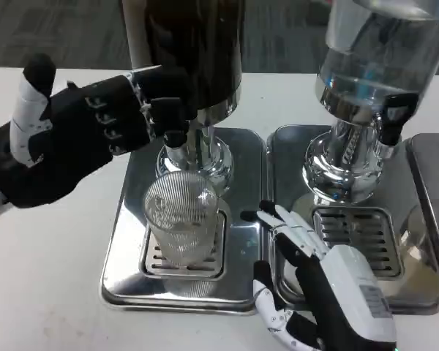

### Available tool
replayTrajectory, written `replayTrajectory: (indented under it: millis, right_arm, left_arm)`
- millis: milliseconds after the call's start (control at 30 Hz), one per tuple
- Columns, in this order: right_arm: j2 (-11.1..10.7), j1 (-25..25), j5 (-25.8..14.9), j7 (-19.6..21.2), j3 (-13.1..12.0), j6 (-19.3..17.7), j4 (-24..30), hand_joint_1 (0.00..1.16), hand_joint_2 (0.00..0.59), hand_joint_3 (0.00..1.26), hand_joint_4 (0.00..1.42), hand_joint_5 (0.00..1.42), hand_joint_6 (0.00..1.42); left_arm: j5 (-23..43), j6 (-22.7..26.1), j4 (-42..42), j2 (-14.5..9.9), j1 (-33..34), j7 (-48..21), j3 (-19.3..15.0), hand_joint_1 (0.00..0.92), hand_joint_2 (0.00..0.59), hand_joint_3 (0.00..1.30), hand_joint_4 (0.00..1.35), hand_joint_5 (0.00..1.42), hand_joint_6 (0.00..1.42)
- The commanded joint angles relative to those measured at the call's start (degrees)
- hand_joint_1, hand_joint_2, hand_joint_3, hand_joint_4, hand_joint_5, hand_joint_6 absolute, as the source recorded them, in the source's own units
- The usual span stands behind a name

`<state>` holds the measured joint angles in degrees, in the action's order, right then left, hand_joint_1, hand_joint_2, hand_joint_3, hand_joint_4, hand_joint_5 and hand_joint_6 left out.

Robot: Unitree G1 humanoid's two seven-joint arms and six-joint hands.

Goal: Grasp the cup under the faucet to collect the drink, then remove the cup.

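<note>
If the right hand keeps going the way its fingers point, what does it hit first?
Probably the ribbed glass cup under the dark dispenser's faucet: the right hand points up-left toward it. Depth is unclear, so it may pass beside it.

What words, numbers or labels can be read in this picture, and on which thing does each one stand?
No text can be read.
Right hand: a small label on its white back, print too blurred to read.
Left hand: small white marks on the black palm, not legible.

clear ribbed cup (181, 223) standing upright, looks empty, sitting on the drip grate (184, 256) lower centre-left of frame, right under the black faucet (173, 123) of the dark dispenser (194, 51) up top
</note>
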<state>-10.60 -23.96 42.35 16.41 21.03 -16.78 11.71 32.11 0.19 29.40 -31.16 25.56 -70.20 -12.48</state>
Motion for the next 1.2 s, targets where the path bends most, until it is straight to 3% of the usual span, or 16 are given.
replayTrajectory:
  millis: [33, 600, 1200]
  right_arm:
    - [0.41, -0.31, -0.05, 0.87, 0.08, 0.28, -0.27, 0.51, 0.586, 0.22, 0.1, 0.09, 0.23]
    - [1.1, -0.08, -0.3, 0.58, 0.01, 0.43, -0.77, 0.5, 0.586, 0.22, 0.1, 0.09, 0.23]
    - [-0.01, 1.16, -1.34, -1.23, -0.8, 0.57, -0.61, 0.5, 0.586, 0.22, 0.1, 0.09, 0.23]
  left_arm:
    - [-2.16, -1.0, -1.03, 0.68, 1.19, 0.32, 0.9, 0.0, 0.051, 0.25, 0.15, 0.17, 0.16]
    - [-6.83, -8.87, -2.86, 0.76, 0.48, 0.11, 3.11, 0.0, 0.042, 0.25, 0.15, 0.16, 0.14]
    - [-12.47, -25.46, -3.43, -1.29, -4.67, 2.49, 4.02, 0.0, 0.054, 0.21, 0.1, 0.13, 0.13]
